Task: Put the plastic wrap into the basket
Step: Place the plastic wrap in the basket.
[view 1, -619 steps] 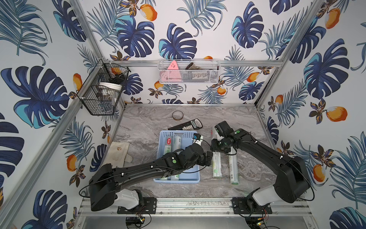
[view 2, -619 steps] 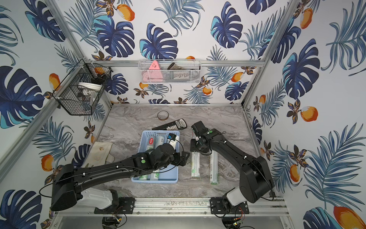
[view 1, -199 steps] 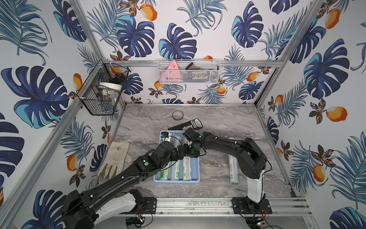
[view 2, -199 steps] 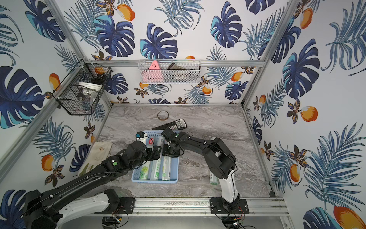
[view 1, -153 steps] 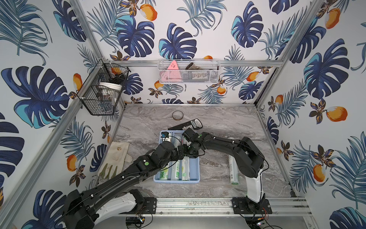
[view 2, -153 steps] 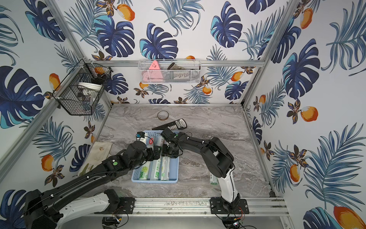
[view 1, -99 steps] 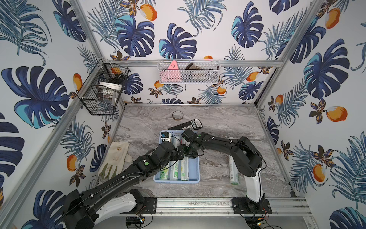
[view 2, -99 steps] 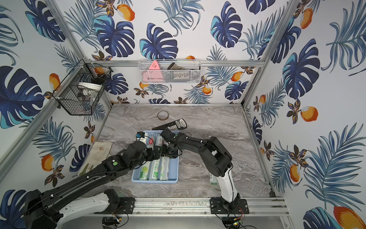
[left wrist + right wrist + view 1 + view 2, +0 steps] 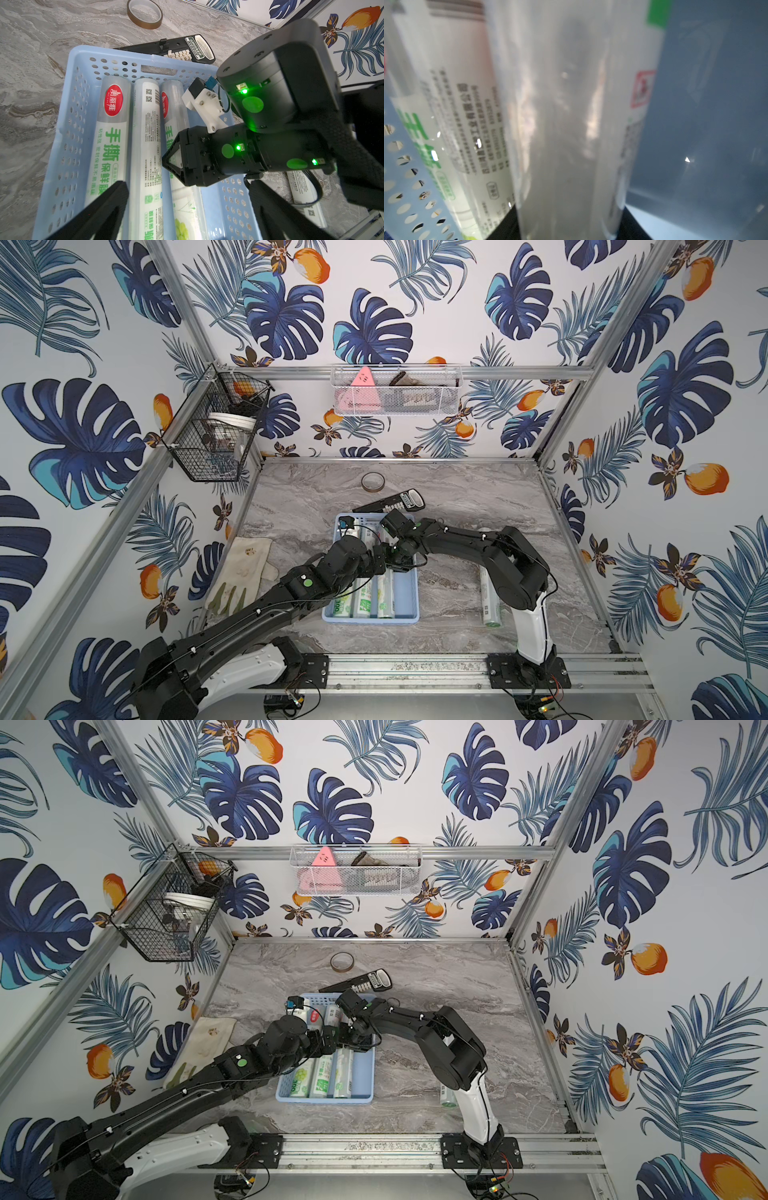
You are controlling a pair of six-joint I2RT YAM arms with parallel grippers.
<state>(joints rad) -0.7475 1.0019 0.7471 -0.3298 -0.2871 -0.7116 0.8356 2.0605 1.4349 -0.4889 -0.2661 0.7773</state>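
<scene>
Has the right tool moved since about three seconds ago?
Yes. The right tool has crossed from the table beside the basket to above it, now shut on a roll inside.

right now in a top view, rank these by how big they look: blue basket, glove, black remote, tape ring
1. blue basket, though the arms cover part of it
2. glove
3. black remote
4. tape ring
All sit at similar depth, so nearness hardly skews this.
</scene>
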